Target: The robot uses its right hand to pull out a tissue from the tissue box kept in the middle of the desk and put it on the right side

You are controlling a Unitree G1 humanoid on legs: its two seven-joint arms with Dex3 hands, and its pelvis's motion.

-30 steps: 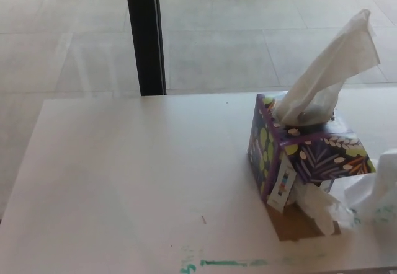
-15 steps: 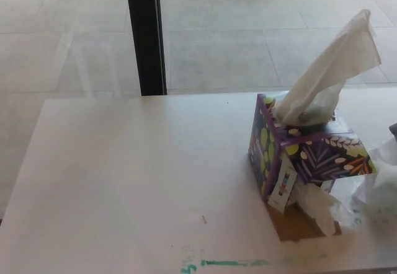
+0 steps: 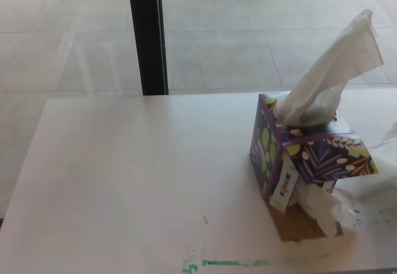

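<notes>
Since neither hand is in view, you can't tell their state. 1 tissue (image 3: 335, 69) stands up from the tissue box (image 3: 307, 156); loose tissues (image 3: 366, 190) lie just right of it. If you pull, pinch low and draw straight up.

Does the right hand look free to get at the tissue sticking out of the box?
Probably yes: the tissue stands tall above the tissue box with nothing over or around it. Loose tissues lie low to the right. Neither hand is in view, though.
</notes>
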